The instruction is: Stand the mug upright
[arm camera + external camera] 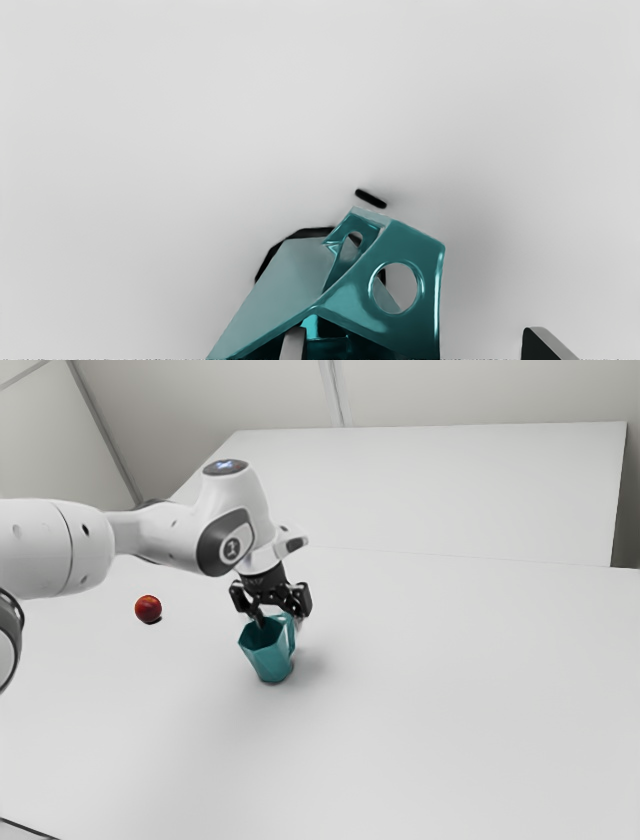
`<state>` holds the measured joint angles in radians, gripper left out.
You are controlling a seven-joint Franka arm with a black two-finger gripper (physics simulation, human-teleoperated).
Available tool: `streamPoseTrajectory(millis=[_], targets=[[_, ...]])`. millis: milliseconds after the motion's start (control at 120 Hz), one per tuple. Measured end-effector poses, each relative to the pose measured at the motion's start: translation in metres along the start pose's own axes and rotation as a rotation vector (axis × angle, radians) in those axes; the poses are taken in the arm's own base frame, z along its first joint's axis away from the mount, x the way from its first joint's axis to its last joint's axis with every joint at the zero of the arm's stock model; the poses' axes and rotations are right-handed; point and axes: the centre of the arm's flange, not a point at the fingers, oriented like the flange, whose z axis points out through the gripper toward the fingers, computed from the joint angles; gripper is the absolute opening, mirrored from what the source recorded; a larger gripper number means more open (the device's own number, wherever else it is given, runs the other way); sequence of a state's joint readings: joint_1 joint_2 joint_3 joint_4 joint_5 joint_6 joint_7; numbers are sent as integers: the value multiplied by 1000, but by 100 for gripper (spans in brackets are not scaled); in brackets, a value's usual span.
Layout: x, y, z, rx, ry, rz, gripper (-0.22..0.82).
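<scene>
In the exterior view the gripper (277, 622) points down at the rim of the teal mug (268, 652). The mug stands with its opening upward and looks slightly tilted, its handle on the exterior view's right. In the wrist view the gripper (412, 345) has its fingers wide apart. One finger (293, 345) reaches over the opening of the mug (350, 300), while the other (545, 345) is outside, past the handle. Dark shadow lines lie on the table by the mug's base.
A red ball (148, 608) rests on the white table (420, 740), toward the exterior view's left, beneath the arm. Pale walls rise behind the table.
</scene>
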<state>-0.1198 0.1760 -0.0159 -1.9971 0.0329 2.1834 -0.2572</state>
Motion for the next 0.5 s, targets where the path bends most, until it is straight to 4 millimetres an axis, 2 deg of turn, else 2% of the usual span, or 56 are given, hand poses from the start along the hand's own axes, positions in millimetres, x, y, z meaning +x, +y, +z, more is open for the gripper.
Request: streamPoseTrajectory(millis=[167, 267, 500], targets=[[-11, 15, -54, -17, 70, 27, 53], [-9, 24, -84, -25, 103, 43, 56], [-1, 14, -152, 3, 116, 60, 59]])
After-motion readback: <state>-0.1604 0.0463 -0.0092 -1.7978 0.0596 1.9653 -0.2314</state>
